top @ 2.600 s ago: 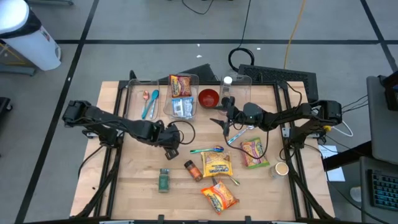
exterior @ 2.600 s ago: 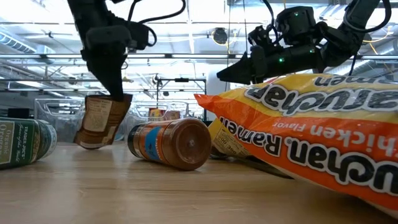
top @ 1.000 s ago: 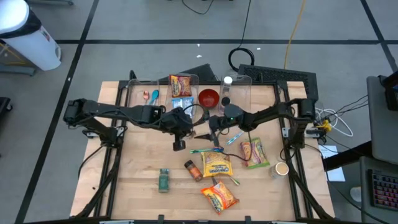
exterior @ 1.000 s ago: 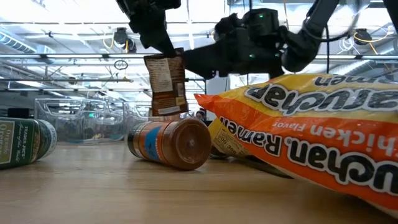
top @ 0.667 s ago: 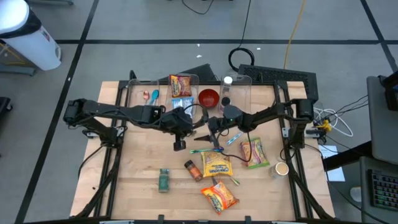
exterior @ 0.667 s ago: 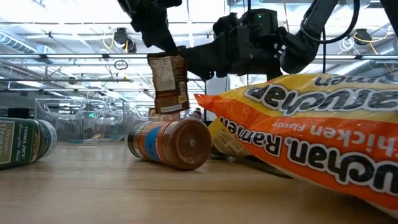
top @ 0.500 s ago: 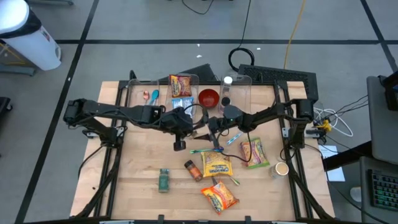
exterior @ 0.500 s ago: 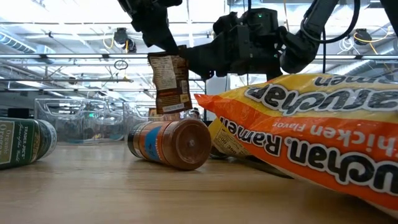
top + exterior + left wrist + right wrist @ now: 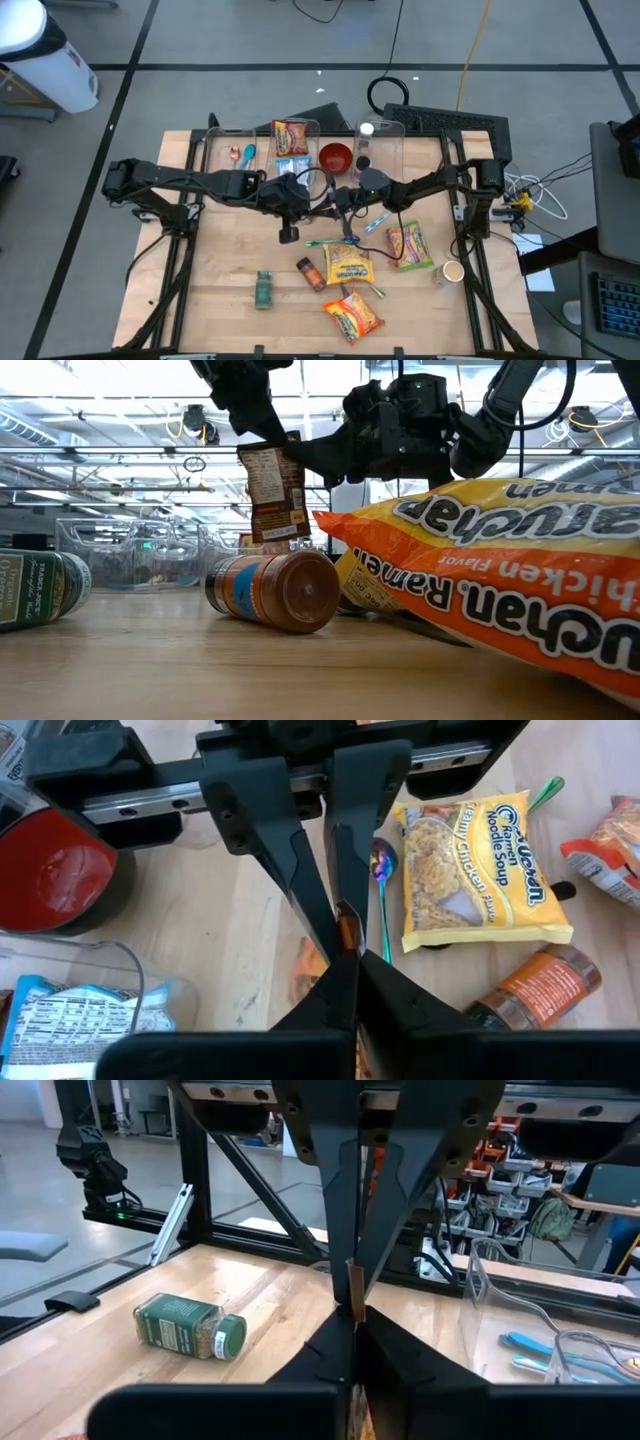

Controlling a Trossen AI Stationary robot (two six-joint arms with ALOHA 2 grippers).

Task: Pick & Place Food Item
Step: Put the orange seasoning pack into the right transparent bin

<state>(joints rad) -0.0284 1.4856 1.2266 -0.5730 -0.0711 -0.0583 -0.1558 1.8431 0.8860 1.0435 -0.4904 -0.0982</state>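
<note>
The left gripper (image 9: 297,203) hangs above the middle of the table (image 9: 220,270), toward its far edge, its fingers pinching the top of a brown packet (image 9: 272,488). The packet hangs upright in the air, clear of the wood, above a spice jar (image 9: 275,590) lying on its side.

Meeting it from the other side, the right gripper (image 9: 338,205) has its fingers pressed together on the same packet's edge; in both wrist views the 2 pairs of fingers cross on that thin edge. So this looks like a handover in mid-air, with both arms gripping the packet at once.

The next move calls for the left fingers to let go first, then for the right arm to carry the packet off, likely toward the 3 clear bins (image 9: 297,150) along the far edge. Which bin is meant I cannot tell. Pulling before the release could tear or drop it.
</note>
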